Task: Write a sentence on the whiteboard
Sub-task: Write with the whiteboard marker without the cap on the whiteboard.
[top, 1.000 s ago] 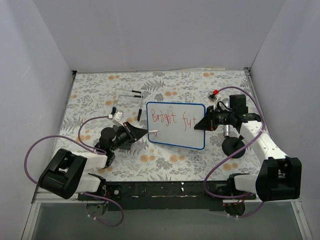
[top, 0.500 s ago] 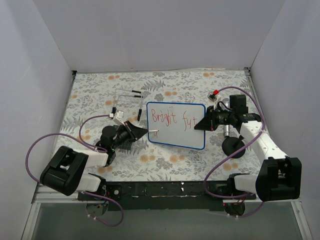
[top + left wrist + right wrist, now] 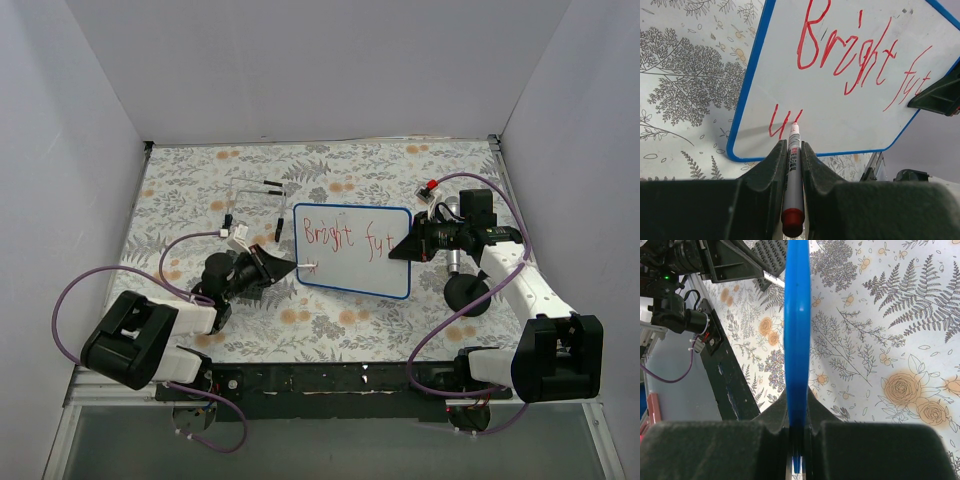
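Across one whiteboard (image 3: pixel 355 272), two red lines (image 3: pixel 328 238) (left jaws tight round one marker (image 3: pixel 793 172), right jaws tight on rim)

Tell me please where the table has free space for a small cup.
Two patches are free: the strip of tablecloth between the whiteboard and the back wall, and the strip between the whiteboard and the black base rail. Left of the whiteboard it is crowded with small parts and the left end effector with its marker; right, the right end effector.
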